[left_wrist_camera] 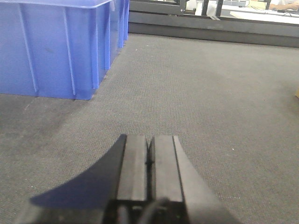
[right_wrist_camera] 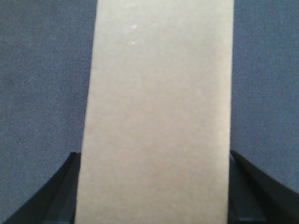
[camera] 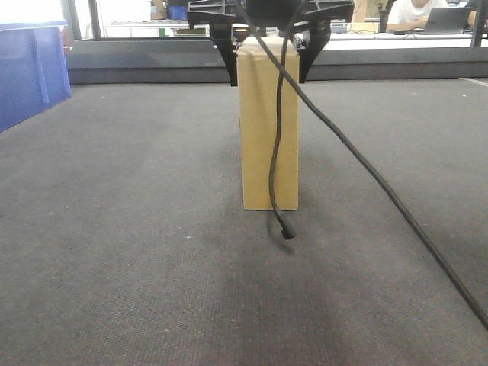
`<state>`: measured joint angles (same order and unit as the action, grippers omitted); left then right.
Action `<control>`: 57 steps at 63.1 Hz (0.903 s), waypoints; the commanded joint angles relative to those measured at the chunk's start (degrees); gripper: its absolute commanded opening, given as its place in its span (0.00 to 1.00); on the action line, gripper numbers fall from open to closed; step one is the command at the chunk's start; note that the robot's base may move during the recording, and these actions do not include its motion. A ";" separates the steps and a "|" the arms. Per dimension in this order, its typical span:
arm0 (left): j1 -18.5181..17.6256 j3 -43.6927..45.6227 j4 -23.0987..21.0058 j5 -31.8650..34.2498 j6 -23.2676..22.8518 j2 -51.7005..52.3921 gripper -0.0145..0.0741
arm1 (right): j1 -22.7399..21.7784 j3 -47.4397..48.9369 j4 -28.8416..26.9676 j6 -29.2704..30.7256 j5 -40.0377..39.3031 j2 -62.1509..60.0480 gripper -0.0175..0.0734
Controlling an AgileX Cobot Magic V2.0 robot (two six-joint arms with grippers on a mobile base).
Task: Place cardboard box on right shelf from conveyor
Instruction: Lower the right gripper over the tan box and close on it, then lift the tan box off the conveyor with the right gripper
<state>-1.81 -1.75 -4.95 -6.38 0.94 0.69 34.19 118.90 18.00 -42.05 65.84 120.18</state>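
Seen upright on the conveyor (camera: 114,229): cardboard box (camera: 268,130), narrow end up, likely to offer two flat sides for a grasp from above. Straddled at the top by the right gripper (camera: 268,76), jaws spread close against both sides; pinching or merely flanking, cannot tell. Hovering well left of the box, near a blue bin (left_wrist_camera: 51,51): left gripper (left_wrist_camera: 149,154), jaws pressed together, probably idle. Only from the front: a loose cable (camera: 366,168) hanging across the box. Only from the right wrist: fingers (right_wrist_camera: 60,196) flush with the box edges.
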 commanded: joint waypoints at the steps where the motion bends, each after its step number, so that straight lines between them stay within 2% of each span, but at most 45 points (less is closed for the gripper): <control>1: 0.07 0.16 -0.27 4.80 -0.29 0.70 0.03 | -0.68 1.33 1.89 0.10 -1.77 -3.28 0.42; 5: 0.07 0.16 -0.27 4.80 -0.29 0.70 0.03 | -1.03 1.33 1.74 0.17 -1.77 -3.59 0.38; 11: 0.07 0.16 -0.27 4.80 -0.29 0.70 0.03 | -1.54 1.33 0.81 1.75 -2.04 -4.55 0.37; 22: 0.07 0.16 -0.27 4.80 -0.29 0.70 0.03 | -2.63 0.89 -2.80 12.61 -2.15 -8.07 0.37; 29: 0.07 0.16 -0.27 4.80 -0.29 0.70 0.03 | -3.47 -2.92 -3.83 16.49 -2.93 -12.17 0.37; 39: 0.07 0.16 -0.27 4.80 -0.29 0.70 0.03 | -5.27 -17.23 -3.83 19.43 -10.22 -22.92 0.37; 57: 0.07 0.16 -0.27 4.80 -0.29 0.70 0.03 | -9.20 -48.93 -3.83 19.61 -29.34 -49.40 0.37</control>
<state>-1.81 -1.75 -4.95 -6.38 0.94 0.69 26.05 75.65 12.84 -23.26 45.37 80.10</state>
